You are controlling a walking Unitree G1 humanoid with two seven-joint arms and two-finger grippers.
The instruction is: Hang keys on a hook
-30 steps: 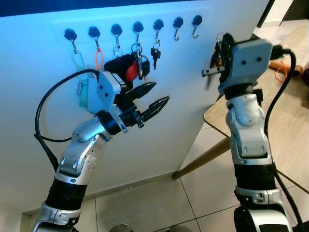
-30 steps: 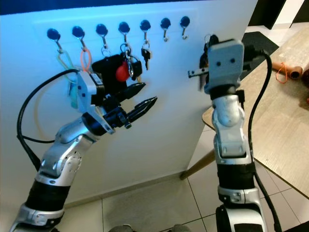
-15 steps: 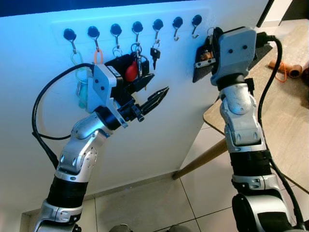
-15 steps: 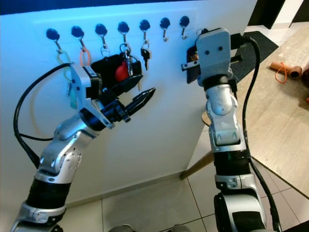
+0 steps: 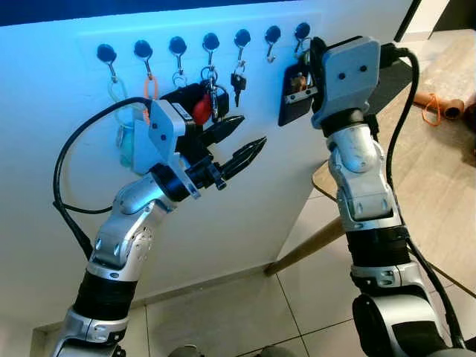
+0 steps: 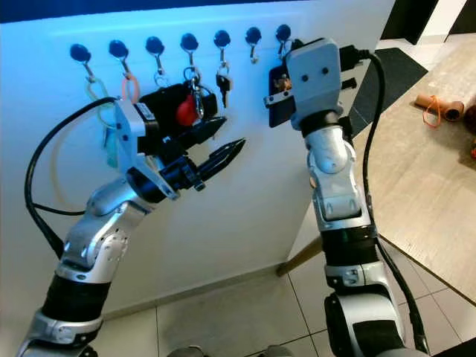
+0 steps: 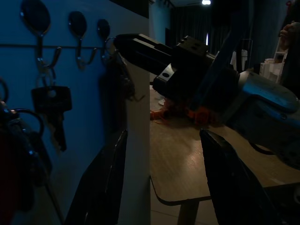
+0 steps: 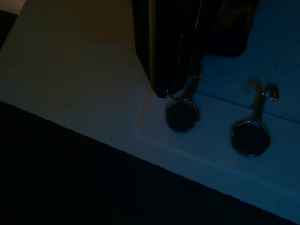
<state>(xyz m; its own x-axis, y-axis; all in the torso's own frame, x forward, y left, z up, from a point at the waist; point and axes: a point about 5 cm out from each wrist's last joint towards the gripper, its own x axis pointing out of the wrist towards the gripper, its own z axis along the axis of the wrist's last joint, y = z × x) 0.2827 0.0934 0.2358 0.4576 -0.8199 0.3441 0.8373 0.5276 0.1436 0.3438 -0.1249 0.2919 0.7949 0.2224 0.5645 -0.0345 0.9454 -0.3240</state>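
White smooth panel (image 5: 245, 201) carries a row of seven round black-based metal hooks (image 5: 210, 42); several hold keys, including a red fob bunch (image 5: 203, 110) and a black-headed key (image 5: 239, 82). Right end effector (image 5: 301, 71) is up at the last hook (image 5: 302, 33) on the right, gripping a flat black rectangular key fob (image 5: 294, 97), long axis vertical, ring end up by the hook. Left end effector (image 5: 239, 141) hovers with tapered black fingers parted, holding nothing, pointing right just below the red bunch; wooden bench (image 5: 446, 193) stands right.

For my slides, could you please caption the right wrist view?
Right gripper brings the keys up to the end hook.
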